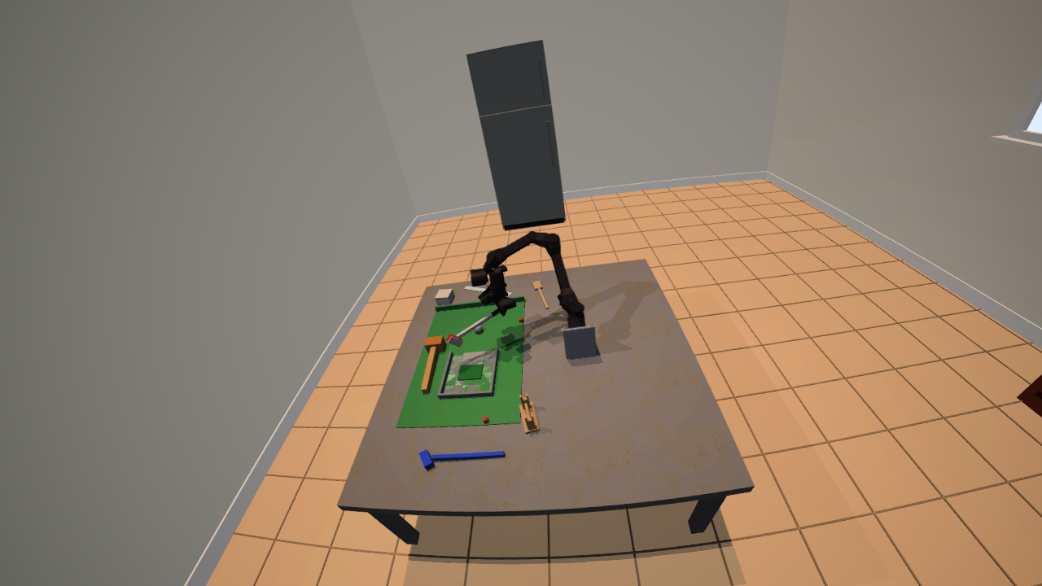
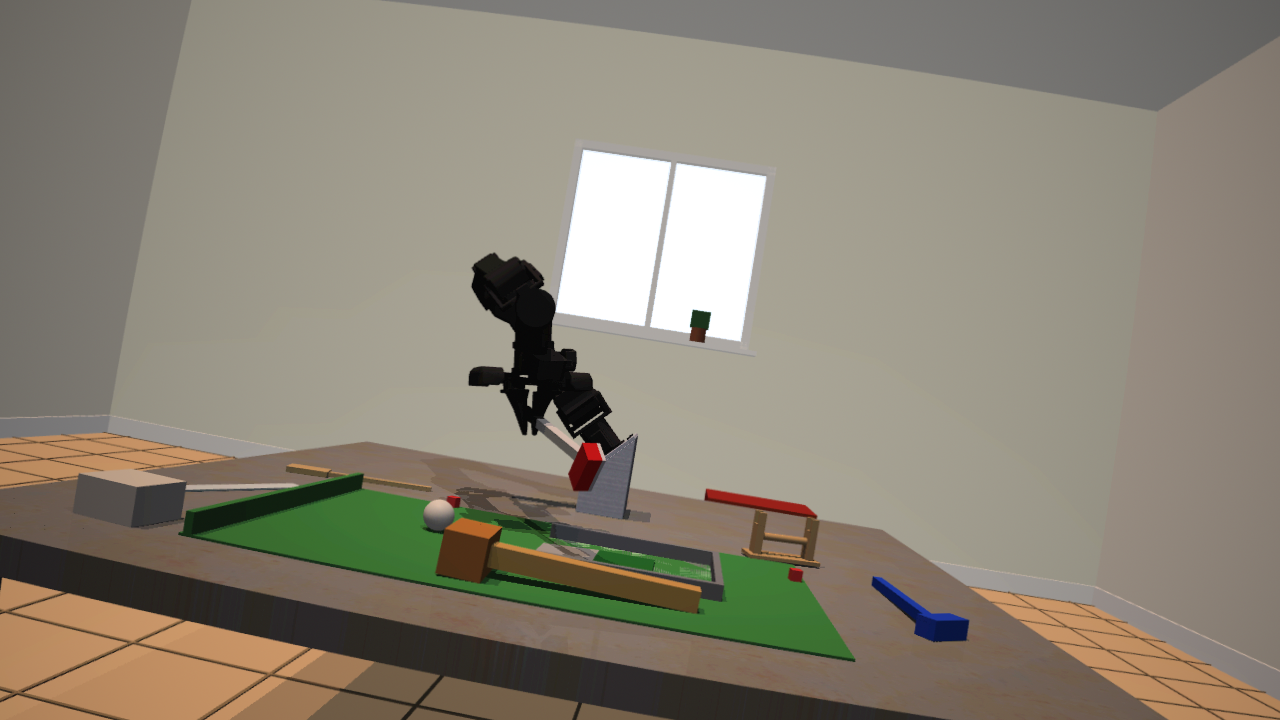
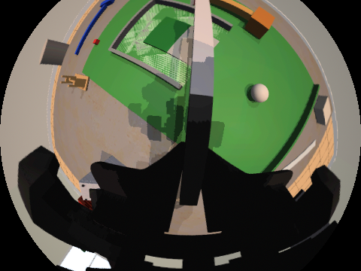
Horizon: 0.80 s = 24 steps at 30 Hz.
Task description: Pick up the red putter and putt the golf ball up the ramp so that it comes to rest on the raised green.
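Observation:
My gripper is shut on the putter's dark grip end. The putter's pale shaft slants down and away from the fingers. Its red head hangs above the mat and is out of the wrist view. The white golf ball lies on the green mat, apart from the ramp. The raised green is a dark green square inside a grey border. The shaft partly hides the pale ramp in the wrist view.
An orange mallet lies beside the border. A dark green rail closes one mat end. A grey block and a pale stick lie beyond it. A wooden stand and a blue mallet are off the mat.

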### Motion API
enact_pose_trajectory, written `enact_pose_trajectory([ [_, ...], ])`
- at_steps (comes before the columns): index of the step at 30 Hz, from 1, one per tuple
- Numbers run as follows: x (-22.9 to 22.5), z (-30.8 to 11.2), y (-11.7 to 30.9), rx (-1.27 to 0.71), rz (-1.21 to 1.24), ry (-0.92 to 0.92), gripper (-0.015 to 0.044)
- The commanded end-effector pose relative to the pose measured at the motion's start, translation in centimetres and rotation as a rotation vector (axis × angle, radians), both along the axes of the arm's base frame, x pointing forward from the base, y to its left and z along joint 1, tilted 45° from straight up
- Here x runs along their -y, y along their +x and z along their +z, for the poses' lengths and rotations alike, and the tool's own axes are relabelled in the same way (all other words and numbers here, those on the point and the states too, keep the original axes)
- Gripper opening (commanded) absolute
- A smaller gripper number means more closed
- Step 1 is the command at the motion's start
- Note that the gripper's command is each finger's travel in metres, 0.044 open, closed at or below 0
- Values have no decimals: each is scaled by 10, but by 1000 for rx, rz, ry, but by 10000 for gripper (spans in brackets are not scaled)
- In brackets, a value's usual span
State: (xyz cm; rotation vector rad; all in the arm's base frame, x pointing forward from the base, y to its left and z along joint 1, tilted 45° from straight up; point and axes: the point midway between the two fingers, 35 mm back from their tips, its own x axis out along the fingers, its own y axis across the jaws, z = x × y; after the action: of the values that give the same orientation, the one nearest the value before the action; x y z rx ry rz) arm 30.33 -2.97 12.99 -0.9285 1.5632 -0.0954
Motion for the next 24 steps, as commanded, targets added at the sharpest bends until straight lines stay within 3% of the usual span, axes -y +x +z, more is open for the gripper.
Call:
enact_pose_trajectory([
  [1,22,23,-10,83,-106,-22,0],
  [13,84,84,-59,316,-428,-101,0],
  [24,96,77,-61,330,-446,-106,0],
])
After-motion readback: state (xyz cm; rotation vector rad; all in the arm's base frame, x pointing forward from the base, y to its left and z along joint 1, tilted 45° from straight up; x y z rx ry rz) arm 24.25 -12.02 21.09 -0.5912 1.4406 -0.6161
